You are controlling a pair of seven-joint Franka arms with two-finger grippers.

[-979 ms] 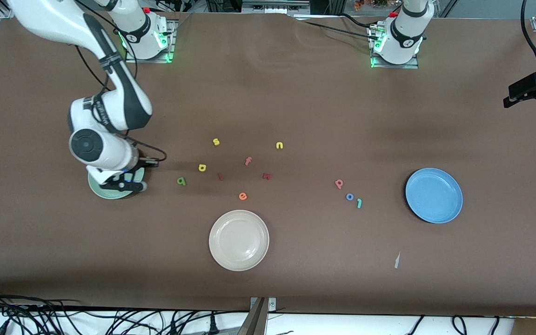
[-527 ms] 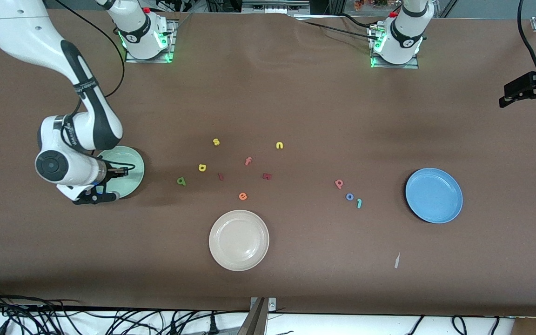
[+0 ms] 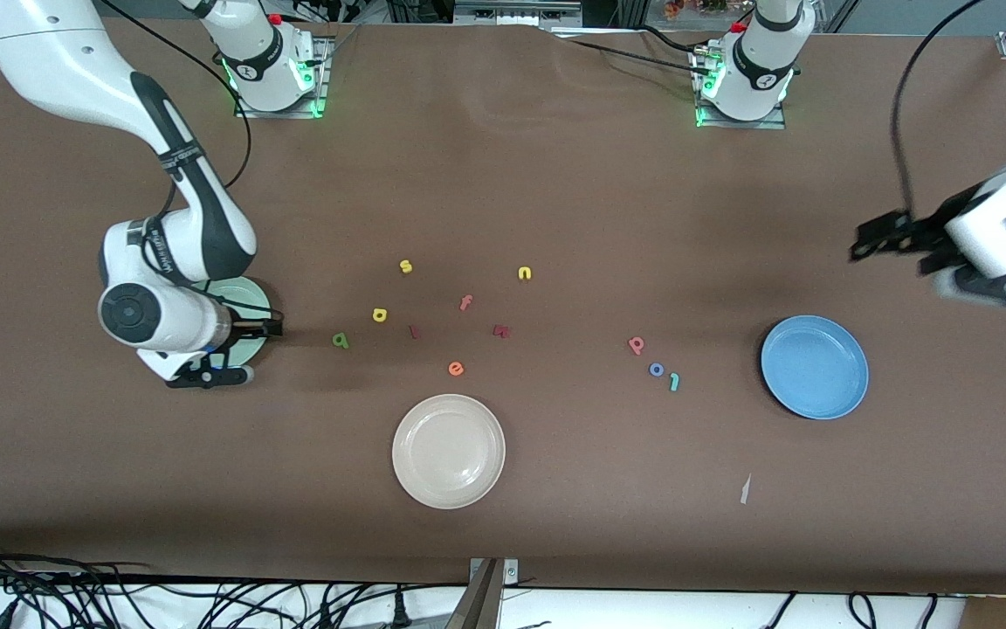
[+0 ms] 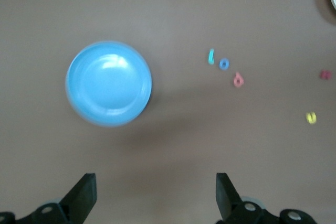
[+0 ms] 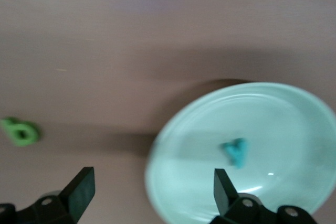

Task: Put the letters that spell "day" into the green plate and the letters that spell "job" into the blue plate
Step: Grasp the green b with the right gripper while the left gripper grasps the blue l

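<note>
The tiny teal foam "y" is seen lying in the round pale mint-green plate. The right hand is held spread over that plate's edge. The left hand is held spread above the table, near the round bright blue plate.

yellow s: a foam letter lying on the brown table, reads plainly.
yellow n: foam, on the table; seen from here it looks like an "n".
pink f: foam, on the table among the middle scatter.
orange e: foam, on the table, nearest of that scatter to the front camera.
blue o: a foam ring on the table, between the salmon b and the teal j.
teal y: foam, lying in the green plate.
green letter and yellow rounded letter: rounded, a or d, I cannot tell which.
two dark red letters: not readable.
print on the right arm's wrist: too small to read.
</note>
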